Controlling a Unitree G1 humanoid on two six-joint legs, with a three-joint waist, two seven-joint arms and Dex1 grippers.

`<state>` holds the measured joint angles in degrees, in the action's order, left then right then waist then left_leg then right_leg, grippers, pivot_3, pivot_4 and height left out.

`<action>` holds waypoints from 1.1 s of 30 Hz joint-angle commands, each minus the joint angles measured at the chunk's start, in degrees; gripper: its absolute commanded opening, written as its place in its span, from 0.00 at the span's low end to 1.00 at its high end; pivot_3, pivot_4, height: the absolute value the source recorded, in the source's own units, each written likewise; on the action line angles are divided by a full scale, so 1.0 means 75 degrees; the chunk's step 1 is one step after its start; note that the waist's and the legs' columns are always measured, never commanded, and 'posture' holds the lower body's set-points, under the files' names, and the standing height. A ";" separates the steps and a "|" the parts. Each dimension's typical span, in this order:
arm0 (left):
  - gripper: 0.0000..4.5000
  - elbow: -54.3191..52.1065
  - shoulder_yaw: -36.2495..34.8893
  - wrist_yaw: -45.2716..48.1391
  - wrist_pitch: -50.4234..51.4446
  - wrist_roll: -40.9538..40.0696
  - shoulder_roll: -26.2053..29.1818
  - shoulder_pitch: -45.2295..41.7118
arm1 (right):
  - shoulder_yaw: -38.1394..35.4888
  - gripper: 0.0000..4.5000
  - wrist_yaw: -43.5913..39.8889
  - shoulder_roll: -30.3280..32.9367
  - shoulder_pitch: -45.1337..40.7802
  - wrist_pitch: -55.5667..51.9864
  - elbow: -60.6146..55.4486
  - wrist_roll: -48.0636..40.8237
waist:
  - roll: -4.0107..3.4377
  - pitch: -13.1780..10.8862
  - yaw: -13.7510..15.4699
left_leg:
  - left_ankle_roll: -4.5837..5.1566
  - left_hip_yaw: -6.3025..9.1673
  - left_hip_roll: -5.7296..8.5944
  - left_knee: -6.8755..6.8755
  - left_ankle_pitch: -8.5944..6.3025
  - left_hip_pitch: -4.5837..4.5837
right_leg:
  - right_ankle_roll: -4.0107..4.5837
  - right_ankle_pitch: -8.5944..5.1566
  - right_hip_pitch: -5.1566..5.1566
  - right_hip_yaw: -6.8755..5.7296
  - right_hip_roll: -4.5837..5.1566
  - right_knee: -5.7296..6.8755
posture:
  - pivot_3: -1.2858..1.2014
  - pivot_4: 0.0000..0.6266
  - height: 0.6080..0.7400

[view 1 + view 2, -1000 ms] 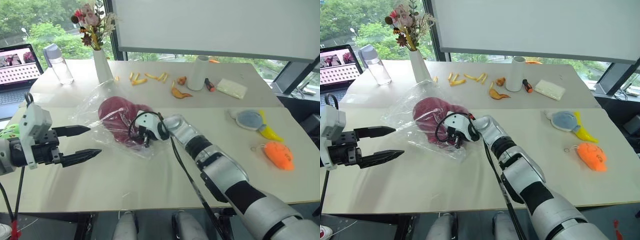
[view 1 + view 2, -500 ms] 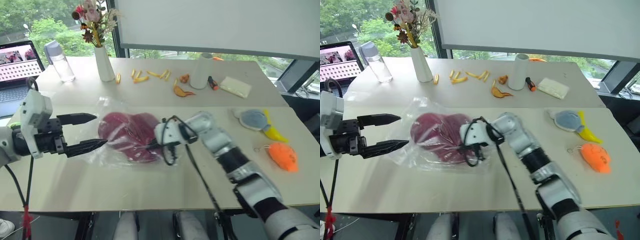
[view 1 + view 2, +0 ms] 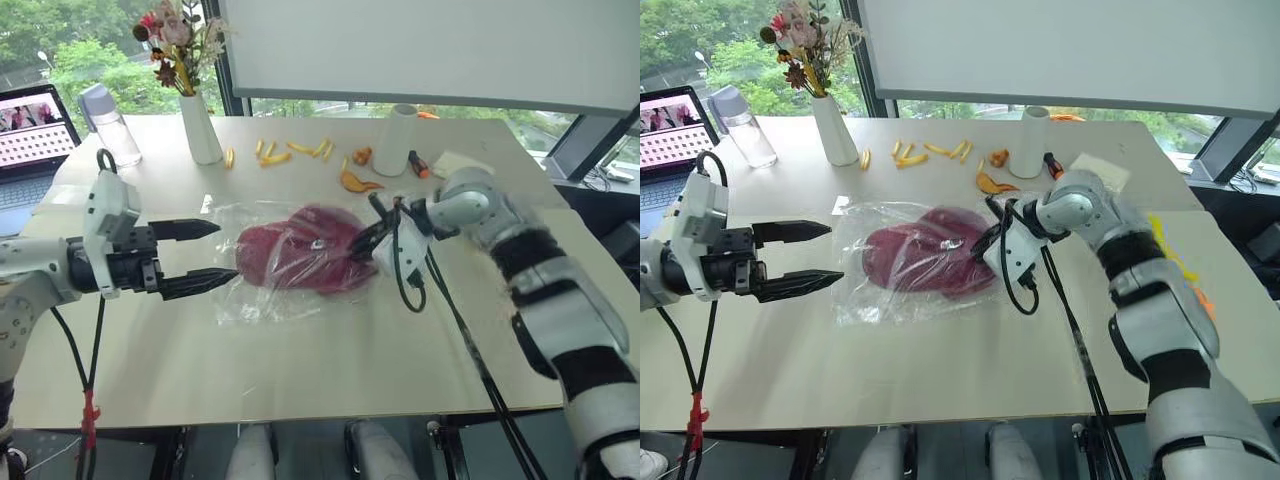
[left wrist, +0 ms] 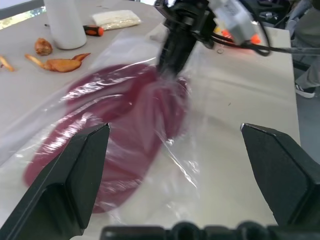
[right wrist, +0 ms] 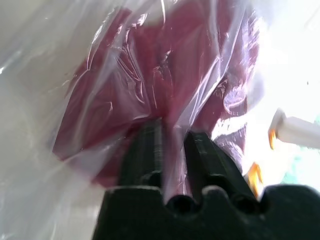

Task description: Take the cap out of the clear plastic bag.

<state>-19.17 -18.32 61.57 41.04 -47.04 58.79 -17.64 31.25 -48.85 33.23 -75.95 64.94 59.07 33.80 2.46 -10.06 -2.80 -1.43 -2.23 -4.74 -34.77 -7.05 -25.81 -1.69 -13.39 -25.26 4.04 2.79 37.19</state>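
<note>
Left gripper (image 3: 205,256) is held spread wide and level well above the tabletop (image 3: 300,360), beside the left edge of the clear plastic bag (image 3: 240,300) — nothing gripped. The cap (image 3: 300,258) is seen lying flat inside the bag, mid-tabletop. Right gripper (image 3: 992,238) is angled down at the bag's far-right edge, fingers nearly together with film pinched between them — cap fabric possibly caught too. Risk, as judged: thin film slipping out, or bag and cap being dragged together since the bag is unanchored.
</note>
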 commanded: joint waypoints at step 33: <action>1.00 0.2250 0.2115 0.1330 -0.0798 0.1410 -0.0902 -0.2587 | -0.7510 0.98 0.2356 -0.1081 0.7037 -2.0887 -1.0509 -1.2462 | -0.0018 -0.0006 0.0233 | -0.0006 0.0040 -0.0011 -0.0042 -0.0005 0.0073 | -0.0006 -0.0044 0.0115 -0.0004 -0.0029 0.0002 | 0.52 0.24 0.92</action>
<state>-4.00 -2.70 71.15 37.13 -38.18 52.41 -34.23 -19.73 -34.71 26.63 -25.15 -86.56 -19.97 -52.50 2.33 -10.10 -1.05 -1.47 -1.92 -4.82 -35.09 -7.09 -25.25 -1.76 -13.70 -24.34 4.00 2.56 37.19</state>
